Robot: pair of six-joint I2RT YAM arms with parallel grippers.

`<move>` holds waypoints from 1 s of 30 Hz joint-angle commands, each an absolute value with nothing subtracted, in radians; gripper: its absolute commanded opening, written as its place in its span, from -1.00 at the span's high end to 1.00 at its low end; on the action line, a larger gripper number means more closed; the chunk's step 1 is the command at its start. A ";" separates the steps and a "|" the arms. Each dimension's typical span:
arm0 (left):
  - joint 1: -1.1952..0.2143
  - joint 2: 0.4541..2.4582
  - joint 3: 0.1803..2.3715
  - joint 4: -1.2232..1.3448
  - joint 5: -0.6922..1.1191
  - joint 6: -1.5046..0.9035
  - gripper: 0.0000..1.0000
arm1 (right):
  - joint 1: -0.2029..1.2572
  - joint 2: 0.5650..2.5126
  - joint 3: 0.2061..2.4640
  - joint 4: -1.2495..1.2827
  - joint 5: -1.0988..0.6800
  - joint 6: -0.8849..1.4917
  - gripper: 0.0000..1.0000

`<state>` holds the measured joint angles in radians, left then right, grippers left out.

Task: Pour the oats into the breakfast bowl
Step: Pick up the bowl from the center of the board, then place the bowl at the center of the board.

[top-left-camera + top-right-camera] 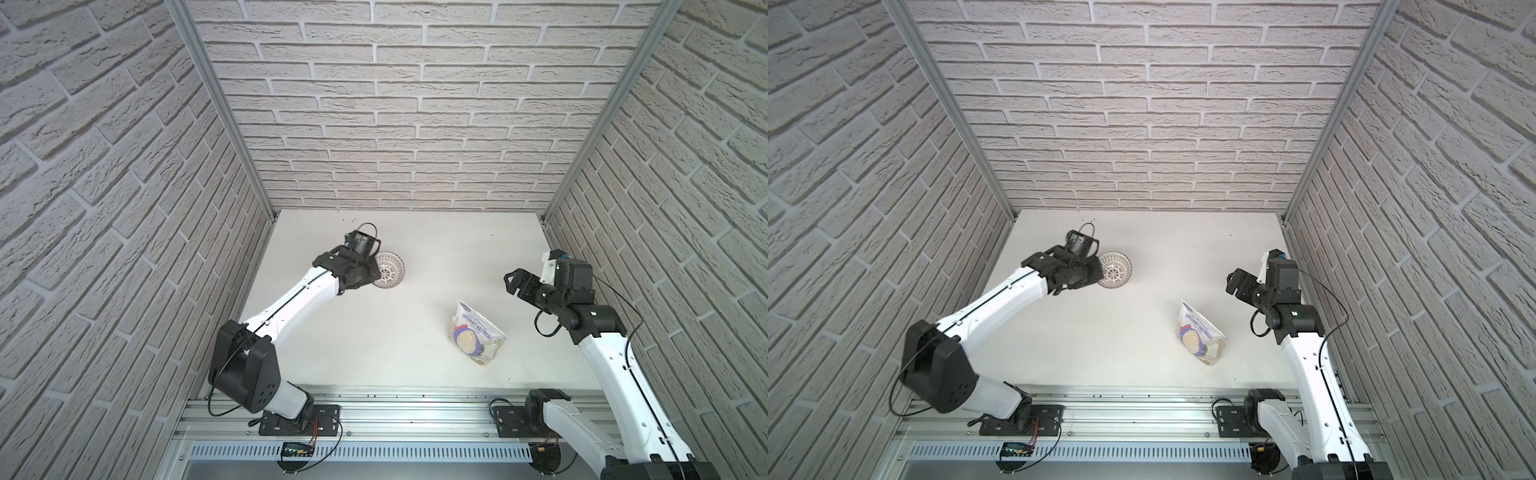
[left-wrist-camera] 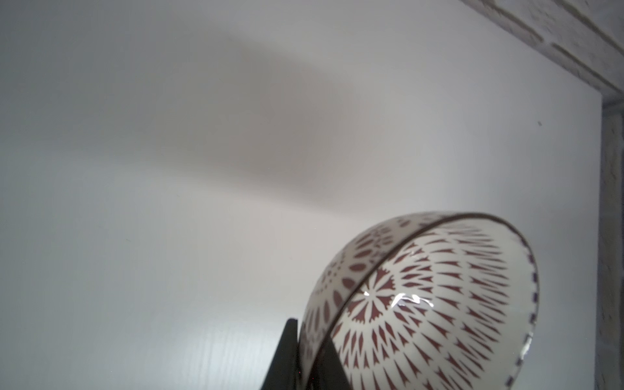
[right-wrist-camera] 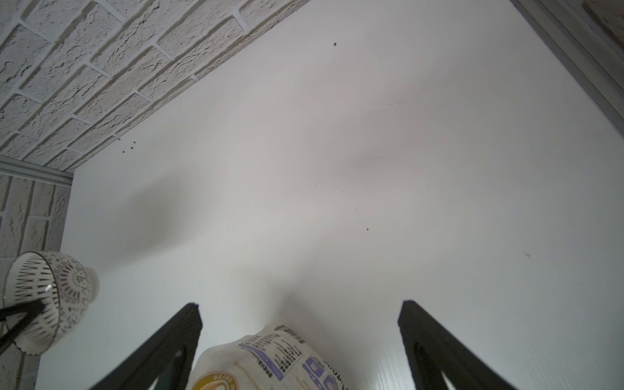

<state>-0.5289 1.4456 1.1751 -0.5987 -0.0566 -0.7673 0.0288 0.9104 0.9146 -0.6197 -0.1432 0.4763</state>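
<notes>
The breakfast bowl (image 1: 390, 270) (image 1: 1116, 270), white with a dark radial pattern and dark rim, is at the table's back left. My left gripper (image 1: 374, 272) (image 2: 309, 337) is shut on the bowl's rim (image 2: 439, 304), one finger inside and one outside. The oats are hidden inside the crinkly white pouch (image 1: 473, 332) (image 1: 1200, 336), which sits on the table right of centre. My right gripper (image 1: 512, 282) (image 1: 1233, 282) (image 3: 300, 305) hangs open, above and behind the pouch (image 3: 270, 358), touching nothing. The right wrist view also shows the bowl (image 3: 50, 297) held by the left fingers (image 3: 20, 317).
Brick-pattern walls close the white table (image 1: 374, 340) on three sides. An aluminium rail (image 1: 395, 415) with both arm bases runs along the front edge. A few dark specks (image 3: 128, 147) lie near the back wall.
</notes>
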 commanded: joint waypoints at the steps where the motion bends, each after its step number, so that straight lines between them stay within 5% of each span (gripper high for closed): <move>1: -0.609 1.375 1.067 -0.556 -0.065 -0.889 1.00 | 0.038 0.865 0.949 -0.681 -0.193 0.433 -0.89; 13: -0.907 1.341 0.894 -0.520 -0.055 -1.102 1.00 | 0.073 0.803 1.033 -0.847 -0.269 0.385 -0.99; 24: -0.923 1.446 0.866 -0.538 -0.069 -1.141 1.00 | 0.204 0.831 1.136 -0.970 -0.250 0.336 -0.95; 30: -0.922 1.452 0.839 -0.523 -0.074 -1.150 0.81 | 0.338 0.891 1.135 -0.988 -0.183 0.320 -0.89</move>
